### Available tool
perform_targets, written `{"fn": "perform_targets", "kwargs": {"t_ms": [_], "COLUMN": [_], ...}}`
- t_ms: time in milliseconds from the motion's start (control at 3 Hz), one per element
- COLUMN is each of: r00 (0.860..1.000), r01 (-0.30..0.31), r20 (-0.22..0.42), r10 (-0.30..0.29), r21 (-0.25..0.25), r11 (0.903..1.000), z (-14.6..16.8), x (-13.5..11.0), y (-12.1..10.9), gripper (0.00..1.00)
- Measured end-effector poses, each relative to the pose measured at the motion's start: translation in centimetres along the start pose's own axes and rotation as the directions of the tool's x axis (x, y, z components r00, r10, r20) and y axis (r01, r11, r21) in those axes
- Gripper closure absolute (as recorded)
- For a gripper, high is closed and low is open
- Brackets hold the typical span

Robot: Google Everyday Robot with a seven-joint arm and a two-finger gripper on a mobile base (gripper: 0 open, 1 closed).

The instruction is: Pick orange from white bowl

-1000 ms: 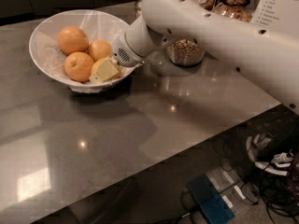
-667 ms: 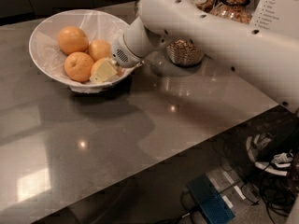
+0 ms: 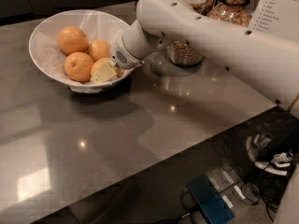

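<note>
Sitting against the near right wall of the white bowl, not yet lifted, the orange lies under the gripper. Whether the claw has clenched on it, I cannot tell. Three other oranges crowd beside it. Lifting out remains.

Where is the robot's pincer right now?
In the camera view, the pincer is at upper left, inside the white bowl by its right rim, right at the orange nearest the arm.
</note>
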State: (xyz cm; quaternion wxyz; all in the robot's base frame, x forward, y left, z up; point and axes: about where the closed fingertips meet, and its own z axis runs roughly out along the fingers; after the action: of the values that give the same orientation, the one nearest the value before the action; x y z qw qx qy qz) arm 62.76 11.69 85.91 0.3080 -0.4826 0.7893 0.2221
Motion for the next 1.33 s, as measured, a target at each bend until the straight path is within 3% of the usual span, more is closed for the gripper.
{"fn": "perform_targets", "kwargs": {"t_ms": [667, 1333], "r00": [1.0, 0.997], "r01": [0.0, 0.053], "r20": [0.0, 0.052], "r10": [0.0, -0.052], "r21": [0.0, -0.017], "r11": [1.0, 0.9985], "z": [0.0, -1.5], "x": [0.0, -1.3], "y": [0.0, 0.4], "gripper": [0.99, 1.0]}}
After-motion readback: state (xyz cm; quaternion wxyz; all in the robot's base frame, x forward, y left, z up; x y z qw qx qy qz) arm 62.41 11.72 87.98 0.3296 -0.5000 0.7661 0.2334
